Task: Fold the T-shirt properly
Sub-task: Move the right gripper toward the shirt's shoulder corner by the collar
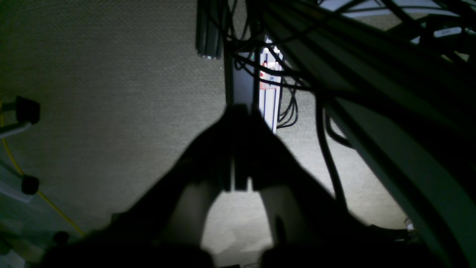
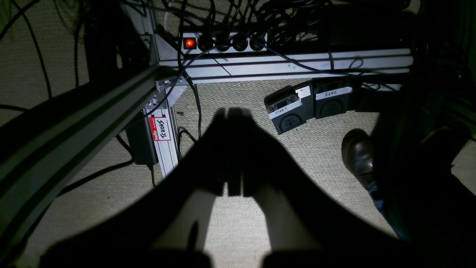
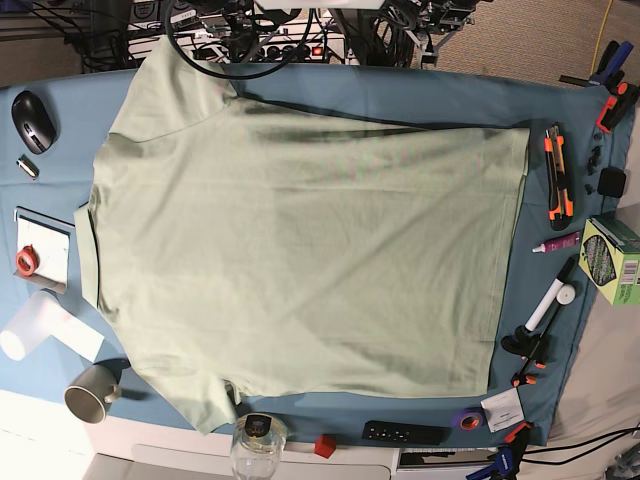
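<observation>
Sage-green T-shirt [image 3: 300, 260] lies flat across the table cloth [image 3: 440, 95]; both grippers clenched, empty, beyond the table's far edge.

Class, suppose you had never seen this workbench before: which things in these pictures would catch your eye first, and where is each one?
The T-shirt dominates: pale sage green, spread flat over most of the teal-blue table cloth, collar toward the base view's left. Small clutter rings it: a computer mouse at the upper left, a mug at the lower left, orange-handled tools along the right. Both wrist views look down at the floor, each end effector, left and right, a dark shut silhouette.
</observation>
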